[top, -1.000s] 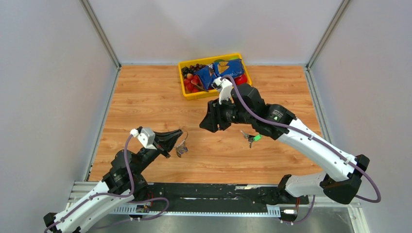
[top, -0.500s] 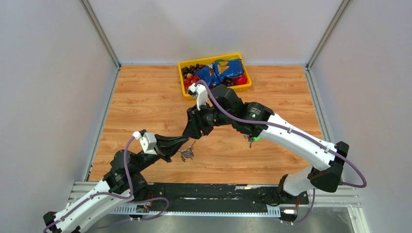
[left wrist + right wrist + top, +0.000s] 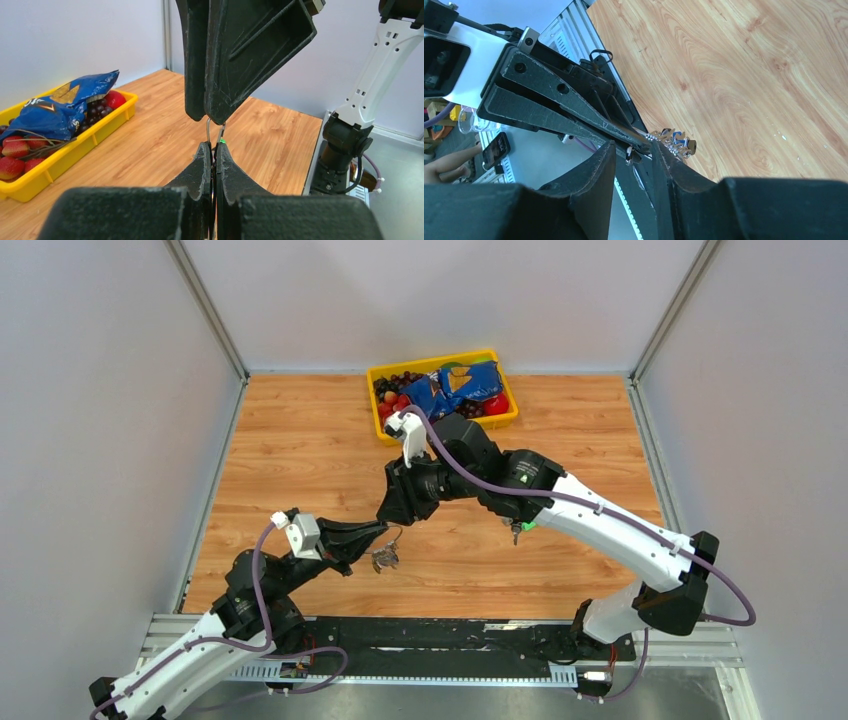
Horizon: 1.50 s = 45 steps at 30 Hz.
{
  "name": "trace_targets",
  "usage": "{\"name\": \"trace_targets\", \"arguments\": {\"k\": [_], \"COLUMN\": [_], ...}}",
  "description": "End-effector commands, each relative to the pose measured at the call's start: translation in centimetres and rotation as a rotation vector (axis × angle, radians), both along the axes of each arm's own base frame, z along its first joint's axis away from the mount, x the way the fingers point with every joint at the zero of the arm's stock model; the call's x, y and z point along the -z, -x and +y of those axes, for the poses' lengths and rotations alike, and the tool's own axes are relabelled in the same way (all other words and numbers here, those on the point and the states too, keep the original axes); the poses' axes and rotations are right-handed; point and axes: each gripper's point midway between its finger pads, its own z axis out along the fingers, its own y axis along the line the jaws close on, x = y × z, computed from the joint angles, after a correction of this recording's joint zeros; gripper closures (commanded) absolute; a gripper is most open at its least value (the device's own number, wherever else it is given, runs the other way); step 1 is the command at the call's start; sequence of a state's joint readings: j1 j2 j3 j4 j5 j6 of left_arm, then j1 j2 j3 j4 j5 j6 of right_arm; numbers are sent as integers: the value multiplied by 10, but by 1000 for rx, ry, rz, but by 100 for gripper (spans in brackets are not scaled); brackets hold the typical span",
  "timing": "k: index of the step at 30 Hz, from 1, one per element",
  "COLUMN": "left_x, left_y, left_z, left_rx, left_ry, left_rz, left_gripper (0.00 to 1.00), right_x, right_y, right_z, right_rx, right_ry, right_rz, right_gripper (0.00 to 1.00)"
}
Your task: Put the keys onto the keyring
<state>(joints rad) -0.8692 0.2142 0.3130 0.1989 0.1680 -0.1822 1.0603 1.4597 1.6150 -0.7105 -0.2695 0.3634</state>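
Right claw (image 3: pixel 633 150) ajar around keyring (image 3: pixel 670 139)

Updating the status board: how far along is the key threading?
Done: left gripper is shut on the keyring. In hand: right gripper straddles the ring, jaws apart. Left: green-tagged key lies on the table, unthreaded.

The keyring (image 3: pixel 208 131) is showing as two thin wire strands between the left pincer (image 3: pixel 214 152) and the right pincer (image 3: pixel 206 117); from above, its loop is showing beside their tips. From above, the right arm (image 3: pixel 600 520) is covering most of the keys (image 3: pixel 521 528), right of the tabletop's (image 3: pixel 300 450) middle. The yellow tray (image 3: pixel 75 150) is running off the left wrist picture's left edge.
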Motion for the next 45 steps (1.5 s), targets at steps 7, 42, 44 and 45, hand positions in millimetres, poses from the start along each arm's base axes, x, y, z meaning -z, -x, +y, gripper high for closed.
{"name": "trace_targets", "arguments": {"k": [7,42,44,45], "left_x": [-25,-22,-21,-21], "left_y": [2,-3,-6,-6], "left_z": [8,10,11,11], "left_rx": [-17,-50,-63,-68], "left_ry": [74,56,49,45], "left_rz": [-38,-44,-43,-45], "left_gripper": [99,76,73,71], "right_x": [-13,-19,-16,-16], "right_y": [6,0,-3,-5], "right_z": [7,1,2,1], "right_rx": [-15,93,114,128], "right_ry": [-4,24,37,42], "right_rz": [-34,-44,-35,-32], "right_gripper": [72,100,100,100]}}
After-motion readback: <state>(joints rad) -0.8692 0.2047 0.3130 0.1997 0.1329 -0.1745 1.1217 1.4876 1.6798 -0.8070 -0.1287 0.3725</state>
